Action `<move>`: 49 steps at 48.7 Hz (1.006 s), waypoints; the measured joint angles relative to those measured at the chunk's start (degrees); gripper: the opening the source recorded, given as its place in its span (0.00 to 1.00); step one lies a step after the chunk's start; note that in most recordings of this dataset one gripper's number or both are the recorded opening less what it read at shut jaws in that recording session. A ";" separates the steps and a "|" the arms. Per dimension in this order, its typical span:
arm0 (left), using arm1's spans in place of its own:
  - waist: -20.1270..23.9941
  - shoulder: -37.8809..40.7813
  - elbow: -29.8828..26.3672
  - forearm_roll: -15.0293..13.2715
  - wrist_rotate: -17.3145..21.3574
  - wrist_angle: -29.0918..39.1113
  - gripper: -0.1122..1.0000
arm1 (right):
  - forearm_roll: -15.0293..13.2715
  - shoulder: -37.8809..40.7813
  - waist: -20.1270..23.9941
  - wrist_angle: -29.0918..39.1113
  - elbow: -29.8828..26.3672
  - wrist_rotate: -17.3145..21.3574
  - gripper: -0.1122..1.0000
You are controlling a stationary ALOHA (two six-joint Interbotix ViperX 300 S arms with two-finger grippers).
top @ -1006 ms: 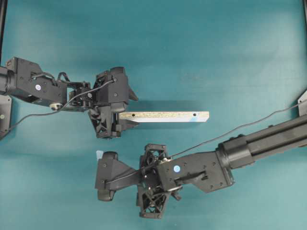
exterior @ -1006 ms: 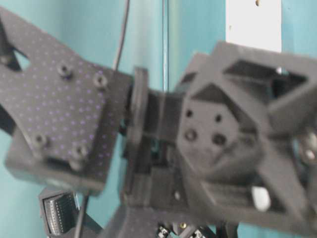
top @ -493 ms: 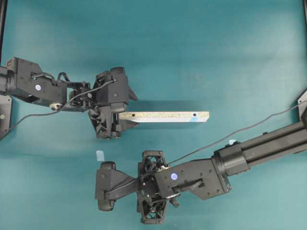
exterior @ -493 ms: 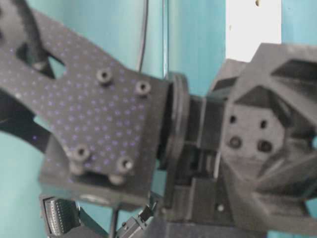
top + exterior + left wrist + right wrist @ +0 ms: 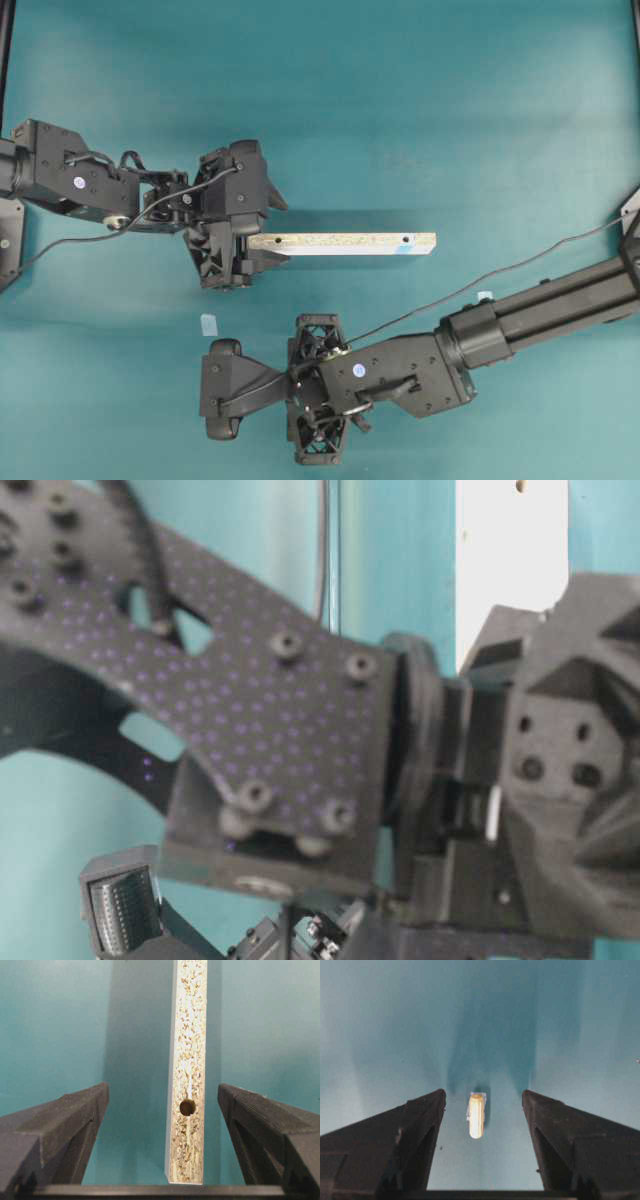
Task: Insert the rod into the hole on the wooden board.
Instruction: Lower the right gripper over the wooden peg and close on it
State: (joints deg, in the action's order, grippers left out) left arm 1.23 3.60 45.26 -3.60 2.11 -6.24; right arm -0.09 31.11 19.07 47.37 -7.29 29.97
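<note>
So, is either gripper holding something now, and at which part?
Nothing is held. The rod lies between the open right gripper fingers; the left gripper straddles the wooden board untouched.

From my station, the overhead camera looked straight down on the whole teal table [image 5: 420, 90], while the table-level camera sat so close behind the right arm [image 5: 270, 740] that this arm filled most of its picture. Each wrist camera looked forward between its own fingers: the left one saw closely the wooden board [image 5: 188, 1060], which the overhead view shared [image 5: 342, 243], and the right one saw the rod [image 5: 476, 1115].
</note>
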 measured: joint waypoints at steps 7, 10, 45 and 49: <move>0.00 0.00 0.00 -0.09 0.00 0.09 0.99 | 0.00 0.00 0.00 0.00 0.00 0.00 0.72; 0.00 0.09 0.00 -0.09 0.00 0.09 0.99 | -0.09 0.09 0.00 -0.09 0.00 0.00 0.71; 0.00 0.09 0.00 -0.09 0.00 0.00 0.99 | -0.09 0.26 -0.09 -0.35 0.00 0.09 0.41; 0.00 0.09 0.09 -0.09 0.00 0.00 0.99 | -0.09 0.53 0.00 -0.62 0.00 0.18 0.41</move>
State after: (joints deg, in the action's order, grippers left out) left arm 1.23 3.69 45.35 -3.69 2.11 -6.24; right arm -0.18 31.64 19.07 46.76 -7.29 30.15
